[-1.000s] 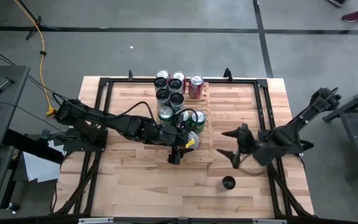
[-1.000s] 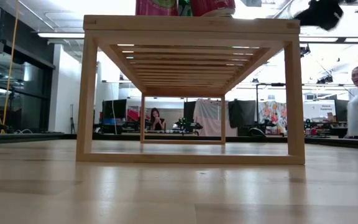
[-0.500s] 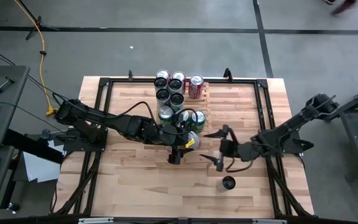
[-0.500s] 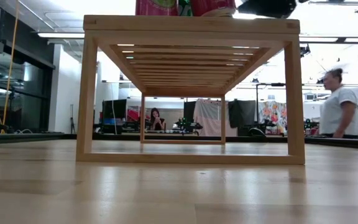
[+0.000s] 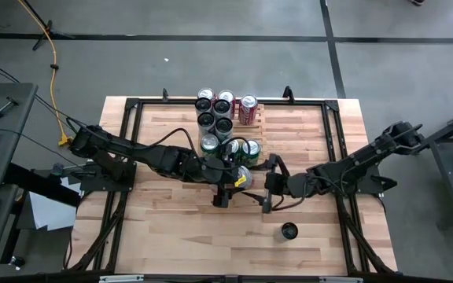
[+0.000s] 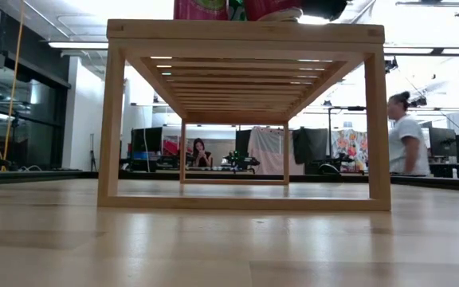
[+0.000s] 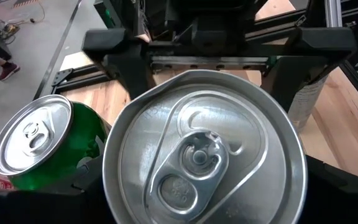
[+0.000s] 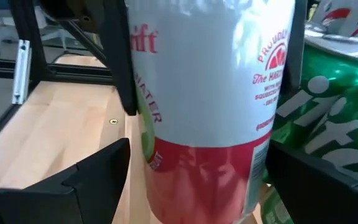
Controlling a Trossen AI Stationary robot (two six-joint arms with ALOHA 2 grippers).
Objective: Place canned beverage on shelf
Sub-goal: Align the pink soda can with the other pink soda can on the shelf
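The shelf [image 5: 261, 130] [image 6: 245, 32] is a light-wood slat rack in the table's middle, and several cans [image 5: 215, 110] stand on it. At its near end my left gripper [image 5: 233, 182] is shut on a white-and-red can [image 5: 244, 174] [image 8: 204, 112] with a silver top [image 7: 204, 149]. In the low view the can's base [image 6: 273, 11] shows at the shelf's top edge. My right gripper [image 5: 267, 185] [image 6: 325, 8] is open, with its fingers [image 8: 73, 180] on either side of the can's lower half. My left gripper pinches the can's upper side wall [image 8: 148, 74] between its two fingers [image 8: 120, 56], one on each side. It comes slanting down from the table's left. The can stands upright in the hold. My right gripper: I cannot tell whether its fingertips touch the can.
A green can [image 7: 36, 143] [image 8: 328, 106] stands right beside the held can on the shelf. A dark can [image 5: 289, 231] stands alone on the tabletop near the front right. A black frame [image 5: 333, 126] runs around the table. A person [image 6: 406, 135] walks in the room behind.
My right gripper has swept toward the table's left, from the right side up to the held can, and rolled a little on the way, staying open. The left gripper and the can have kept still.
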